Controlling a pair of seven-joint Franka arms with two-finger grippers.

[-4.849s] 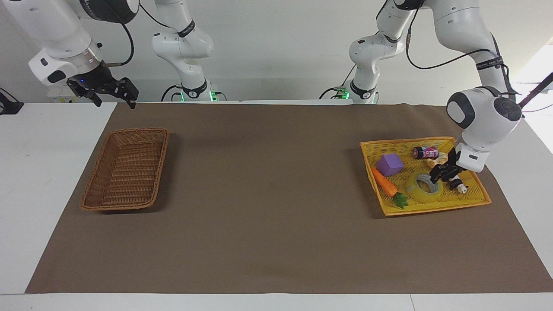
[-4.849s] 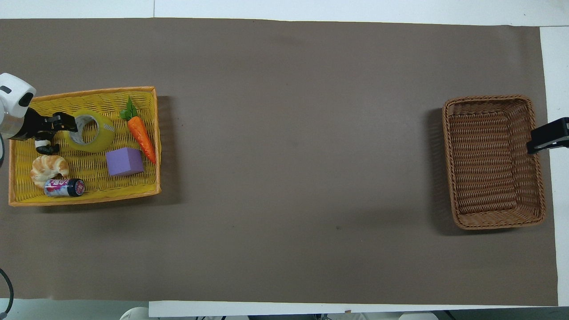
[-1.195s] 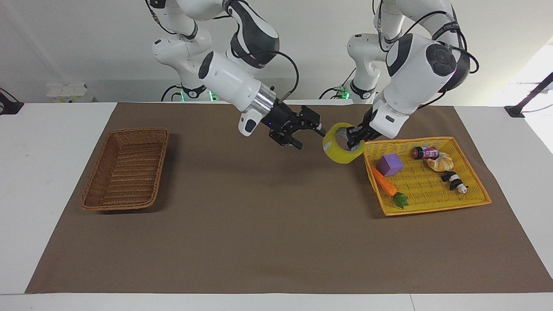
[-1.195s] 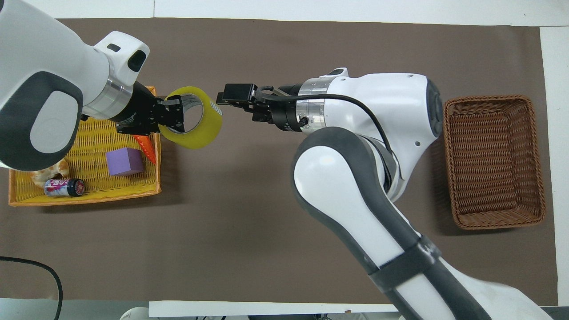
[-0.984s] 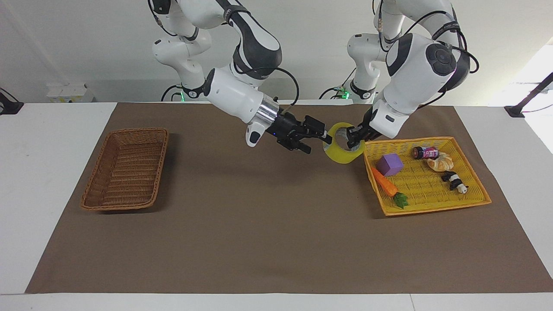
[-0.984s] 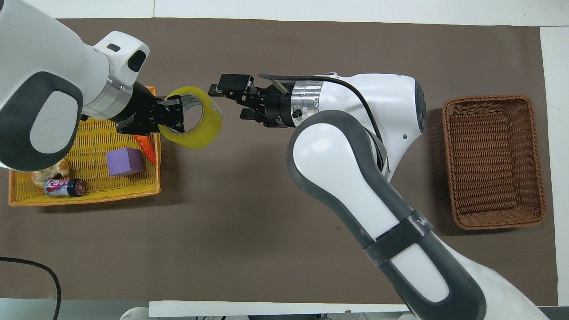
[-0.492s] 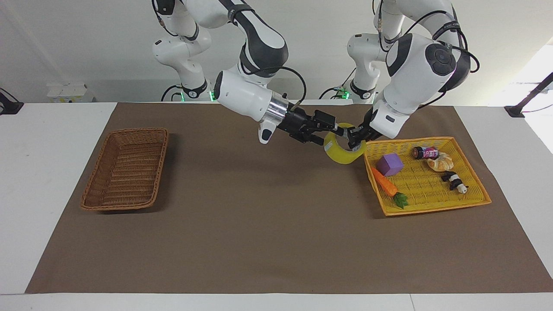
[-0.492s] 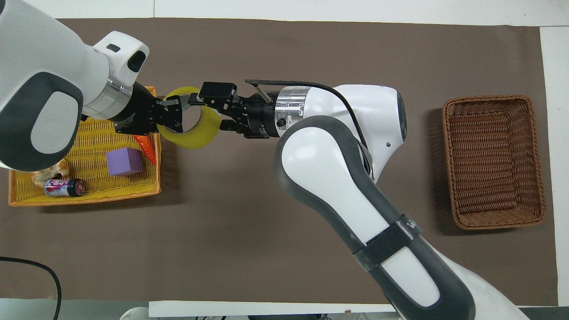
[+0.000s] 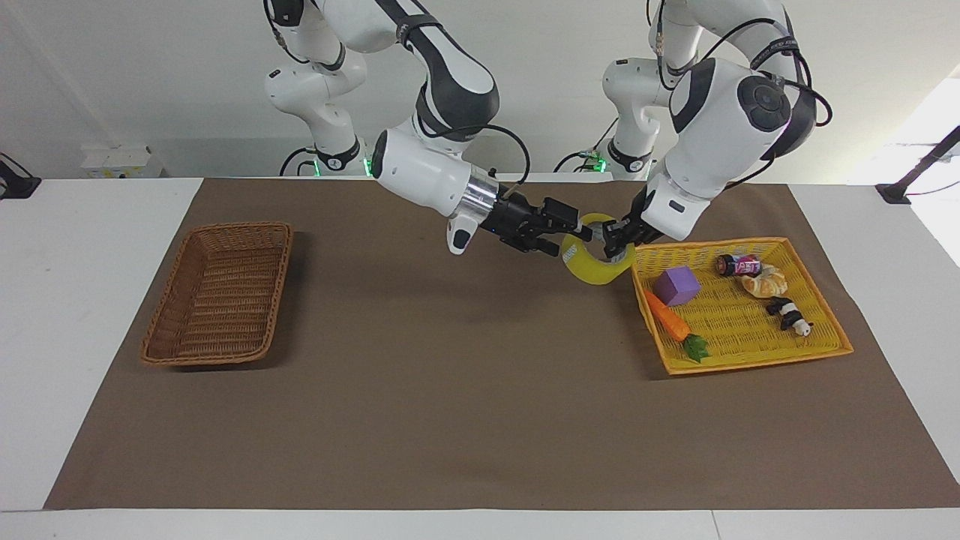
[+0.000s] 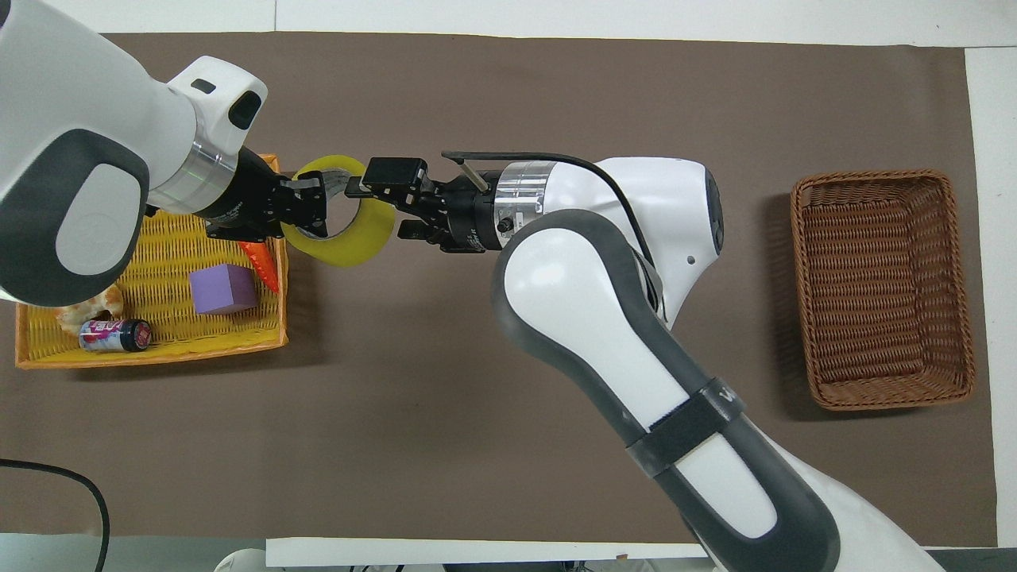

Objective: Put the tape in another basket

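The yellow tape (image 9: 592,271) (image 10: 361,238) hangs in the air over the brown mat, just off the corner of the yellow mesh basket (image 9: 750,241). My left gripper (image 9: 611,244) (image 10: 314,208) is shut on the tape's wall at the side toward the mesh basket. My right gripper (image 9: 576,236) (image 10: 375,210) has come in from the wicker basket's side. It is open, with one finger inside the ring and one outside it. The brown wicker basket (image 9: 238,226) (image 10: 874,175) stands empty toward the right arm's end of the table.
The yellow mesh basket (image 10: 151,353) holds a purple cube (image 9: 676,285), a carrot (image 9: 667,316), a can (image 9: 739,264), a croissant (image 9: 763,281) and a small panda toy (image 9: 787,313). Bare brown mat lies between the two baskets.
My right gripper has moved toward the tape and set its fingers astride the tape's wall, starting to narrow. The left gripper has held the tape nearly still.
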